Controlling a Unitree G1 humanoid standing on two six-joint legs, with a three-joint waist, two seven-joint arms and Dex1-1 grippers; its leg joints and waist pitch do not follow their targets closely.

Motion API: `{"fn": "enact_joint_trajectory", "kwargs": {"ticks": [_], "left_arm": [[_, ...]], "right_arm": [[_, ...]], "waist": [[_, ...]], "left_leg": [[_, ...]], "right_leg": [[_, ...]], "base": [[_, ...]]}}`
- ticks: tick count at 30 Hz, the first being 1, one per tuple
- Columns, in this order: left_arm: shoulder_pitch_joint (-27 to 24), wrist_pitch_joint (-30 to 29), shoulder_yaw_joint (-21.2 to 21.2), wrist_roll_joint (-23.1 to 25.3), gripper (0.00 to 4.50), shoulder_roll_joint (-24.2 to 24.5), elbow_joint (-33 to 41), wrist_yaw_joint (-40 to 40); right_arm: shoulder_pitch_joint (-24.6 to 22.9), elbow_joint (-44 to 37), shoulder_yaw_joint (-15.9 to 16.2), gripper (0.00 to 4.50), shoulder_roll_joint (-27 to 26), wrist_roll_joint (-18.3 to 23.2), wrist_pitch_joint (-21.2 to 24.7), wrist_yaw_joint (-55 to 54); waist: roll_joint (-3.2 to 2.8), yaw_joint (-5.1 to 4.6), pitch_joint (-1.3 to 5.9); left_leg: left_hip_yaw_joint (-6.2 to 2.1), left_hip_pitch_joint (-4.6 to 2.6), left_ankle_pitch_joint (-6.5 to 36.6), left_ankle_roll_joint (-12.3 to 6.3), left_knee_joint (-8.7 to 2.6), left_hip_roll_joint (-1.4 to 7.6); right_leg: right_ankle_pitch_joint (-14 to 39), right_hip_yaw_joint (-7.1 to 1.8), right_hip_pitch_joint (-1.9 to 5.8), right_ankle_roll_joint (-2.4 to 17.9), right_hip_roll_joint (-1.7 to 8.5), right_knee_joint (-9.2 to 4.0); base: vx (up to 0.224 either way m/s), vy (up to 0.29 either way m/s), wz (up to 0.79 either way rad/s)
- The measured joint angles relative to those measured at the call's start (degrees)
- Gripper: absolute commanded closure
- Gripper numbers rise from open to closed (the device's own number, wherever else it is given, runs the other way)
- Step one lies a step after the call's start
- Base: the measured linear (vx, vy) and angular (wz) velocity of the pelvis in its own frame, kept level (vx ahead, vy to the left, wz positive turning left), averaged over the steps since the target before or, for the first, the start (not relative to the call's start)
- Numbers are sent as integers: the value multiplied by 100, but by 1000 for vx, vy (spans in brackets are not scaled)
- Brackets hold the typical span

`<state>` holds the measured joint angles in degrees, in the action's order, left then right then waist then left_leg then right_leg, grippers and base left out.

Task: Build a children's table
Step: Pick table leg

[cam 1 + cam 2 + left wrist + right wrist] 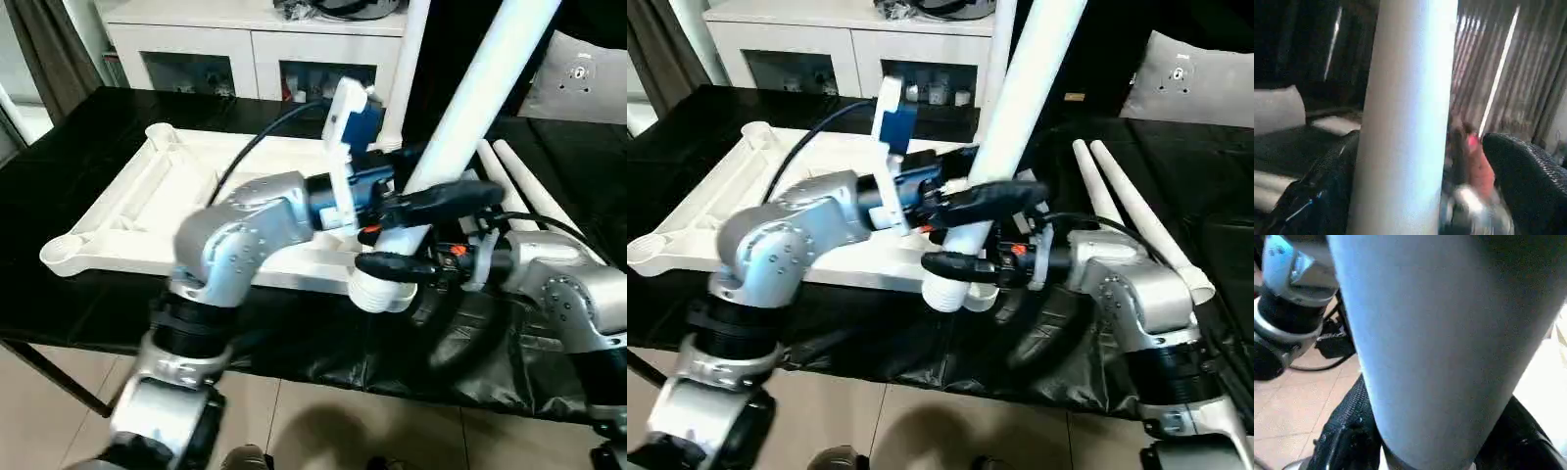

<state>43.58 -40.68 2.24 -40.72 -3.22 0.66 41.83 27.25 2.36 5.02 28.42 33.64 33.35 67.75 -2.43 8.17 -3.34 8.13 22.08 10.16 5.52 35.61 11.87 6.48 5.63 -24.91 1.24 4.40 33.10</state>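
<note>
A black-covered worktop (88, 147) stretched out beyond and beneath the jaws. Far past them stood a white cabinet (255, 44) with dark glass doors. Below the jaws lay a tiled floor (323, 431). Off to their right stood a grey panel (1200, 78).

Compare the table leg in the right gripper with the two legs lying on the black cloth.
The held leg stands steeply upright over the tabletop's near corner; the spare legs lie flat on the black cloth. The right gripper clamps the held leg's lower end; nothing touches the spare legs. All are long white tubes.
</note>
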Motion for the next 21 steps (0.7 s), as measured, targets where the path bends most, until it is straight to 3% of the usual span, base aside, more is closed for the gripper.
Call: {"fn": "enact_joint_trajectory", "kwargs": {"ticks": [3, 5, 8, 11, 17, 21], "left_arm": [[267, 262, -737, -525, 22, -272, -396, -294], [381, 470, -1076, -611, 22, -220, -616, -413], [366, 686, -1279, -550, 22, -92, -854, -529], [347, 911, -1222, -124, 22, 109, -1104, -642], [-23, 1883, 90, 1854, 22, 1434, -1897, -485], [-103, 2323, 543, 2424, 22, 1657, -2387, -169]], "right_arm": [[-101, -11, -82, 258, -93, 107, 135, -155], [-239, -73, -220, 259, -143, 238, 176, -252], [-305, -121, -356, 259, -148, 273, 215, -380], [-323, -169, -465, 259, -255, 221, 156, -693], [-547, -217, -611, 259, -348, -366, -191, -1723], [-547, -217, -680, 259, -424, -561, -264, -2144]], "waist": [[-11, -2, 7], [-41, -12, 26], [-51, -10, 33], [-54, -8, 35], [-61, -40, 39], [-60, -46, 38]], "left_leg": [[-2, 0, 0, 0, 3, 1], [-1, 1, 0, -1, 2, 1], [-6, 0, 0, -2, 2, 3], [-8, 0, -1, -3, 2, 2], [-11, 5, 0, -1, -1, 1], [-13, 12, 1, 1, -3, -1]], "right_leg": [[0, 7, 0, 0, 0, -1], [0, 9, 1, -1, 0, -5], [-2, 17, -2, -4, 0, -5], [-2, 17, -1, -5, 1, -9], [-5, 15, -4, -24, 1, -15], [-5, 14, -4, -24, 7, -18]], "base": [[0, 0, 0], [0, 0, 0], [0, 0, 0], [0, 0, 0], [0, 0, 0], [0, 0, 0]]}}
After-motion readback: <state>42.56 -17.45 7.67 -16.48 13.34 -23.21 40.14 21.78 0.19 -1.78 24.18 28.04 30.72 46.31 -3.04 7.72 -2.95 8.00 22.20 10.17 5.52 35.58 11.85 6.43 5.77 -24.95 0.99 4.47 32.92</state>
